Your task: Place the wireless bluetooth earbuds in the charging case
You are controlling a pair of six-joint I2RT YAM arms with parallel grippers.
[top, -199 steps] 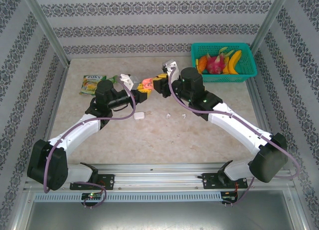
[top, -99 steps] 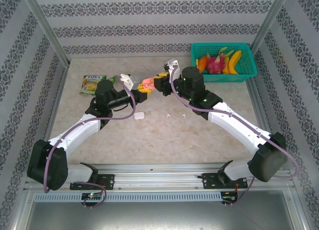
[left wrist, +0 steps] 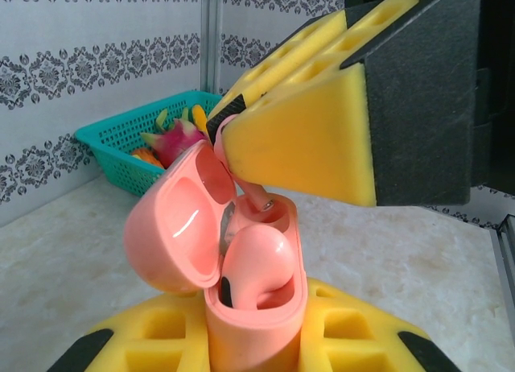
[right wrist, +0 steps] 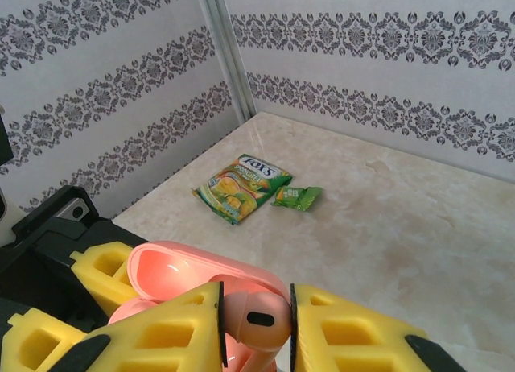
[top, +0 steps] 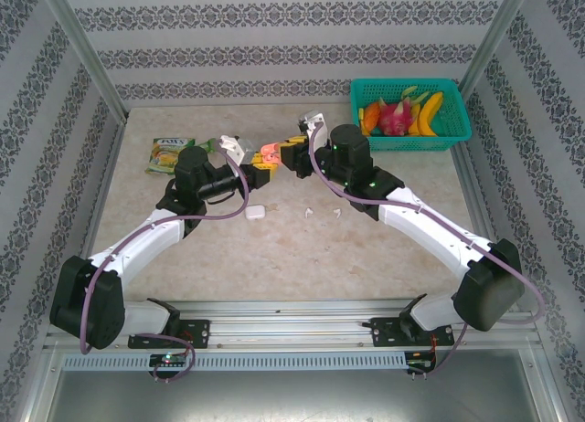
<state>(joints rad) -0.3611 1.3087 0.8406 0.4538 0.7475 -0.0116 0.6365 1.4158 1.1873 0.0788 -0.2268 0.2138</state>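
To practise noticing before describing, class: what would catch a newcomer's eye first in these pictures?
Toward the table's far side, the left gripper holds an open pink case upright, one earbud already seated inside. The right gripper pinches a second pink earbud at the case's other slot. A teal basket of bright fruit sits at the far right corner.

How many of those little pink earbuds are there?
2. One pink earbud sits in the open pink charging case, gripped by the left claw. The other pink earbud is pinched in the right claw, its stem pointing into the case's free slot.
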